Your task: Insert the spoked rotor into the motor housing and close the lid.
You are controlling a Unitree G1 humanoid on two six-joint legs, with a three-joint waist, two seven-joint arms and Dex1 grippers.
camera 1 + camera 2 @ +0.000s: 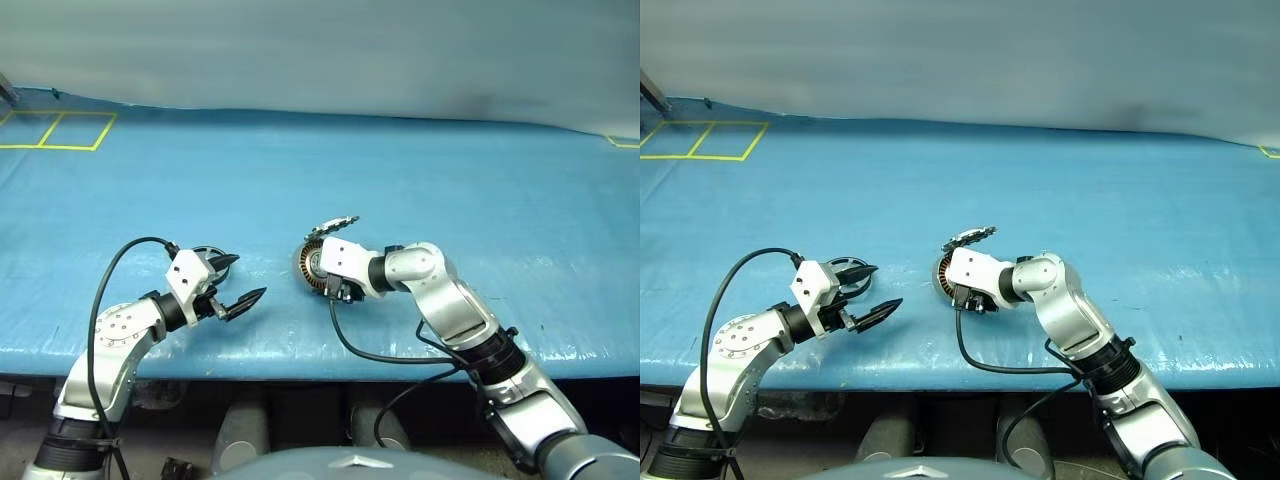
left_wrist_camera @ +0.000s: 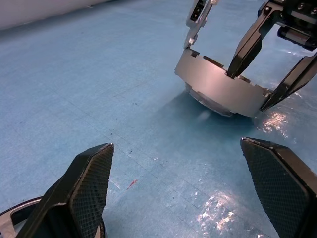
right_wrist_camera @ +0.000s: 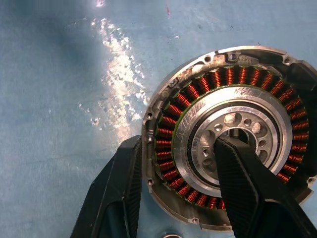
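Gripping the motor housing (image 3: 228, 136) by its wall, the right gripper (image 3: 181, 191) has one finger outside the rim and the other inside the silver hub, the jaws roughly half closed on the copper winding ring between them. The housing rests on the blue table cover (image 1: 300, 160) near the front edge, in front of the robot, and in the head views it appears tipped up on edge toward the right gripper; whether it is fully clear of the cover cannot be told. The lid (image 1: 332, 224) stands open above the housing's far rim, seen as a thin toothed edge. The left gripper (image 1: 232, 284) hovers well to the left of the housing with its fingers spread wide and nothing between them. Just behind its upper finger a dark ring-shaped piece (image 1: 206, 256) lies on the cover; this is probably the spoked rotor, though detail is too small to confirm. Judged by appearance, the housing is rigid machined metal, fairly heavy for its bulk and smooth, so it could slip or swing under a one-sided pinch; the windings are the fragile part and finger pressure there is undesirable. The rotor should be light, stiff and easily flicked away; a pinch across its outer edge looks most secure. The lid should be pushed at its free edge.
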